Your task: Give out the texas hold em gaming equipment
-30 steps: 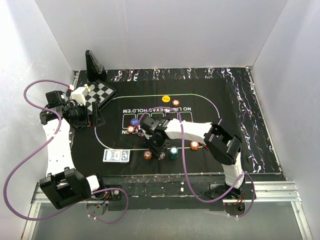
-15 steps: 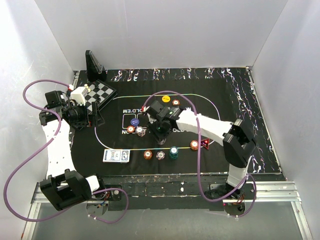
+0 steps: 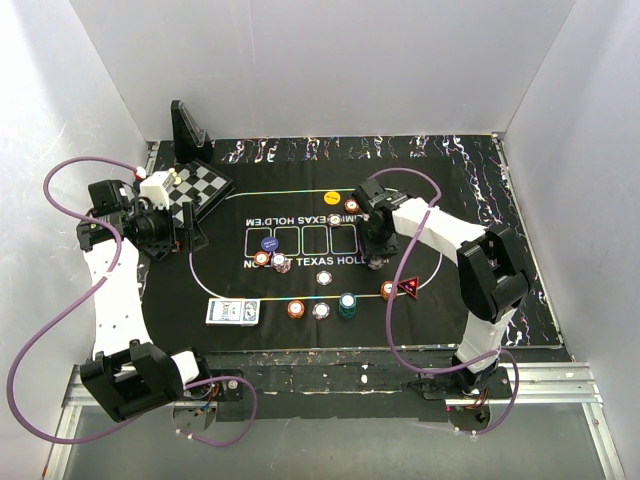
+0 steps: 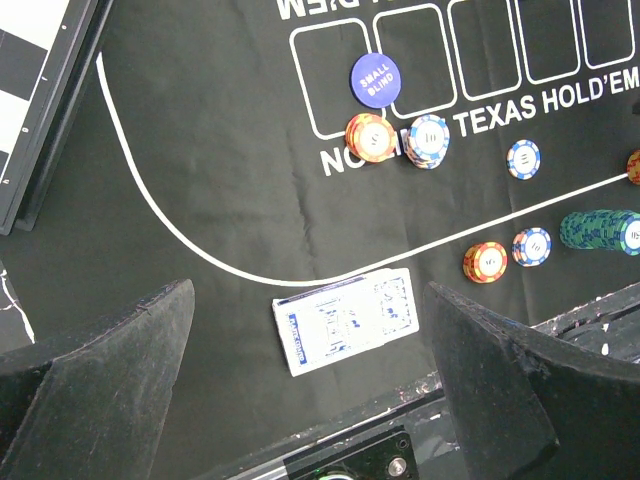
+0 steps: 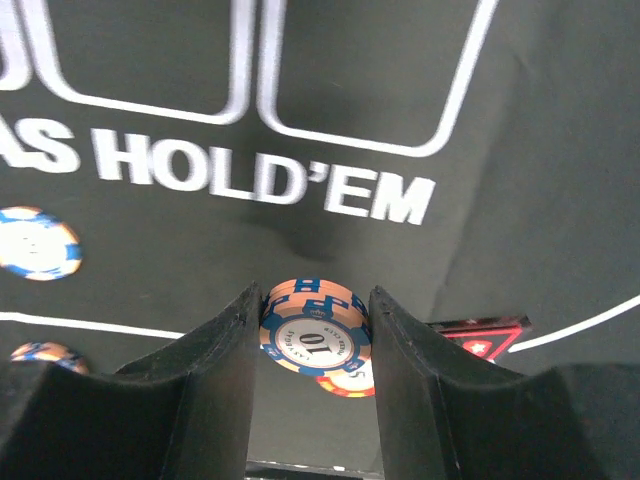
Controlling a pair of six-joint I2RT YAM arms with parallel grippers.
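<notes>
I'm pinching the orange-and-blue chip [image 5: 312, 340] by its rim in the right gripper [image 5: 316, 305], jaws half closed on it, over the mat [image 5: 150, 250] just beside the red triangle marker [image 5: 480, 335]. The left gripper [image 4: 305, 300] is hovering wide open and empty. The card deck [image 4: 345, 322] is lying straight below it, long axis running finger to finger.

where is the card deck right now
In the top view the card deck lies flat at the mat's near-left edge, left of an orange chip.
</notes>
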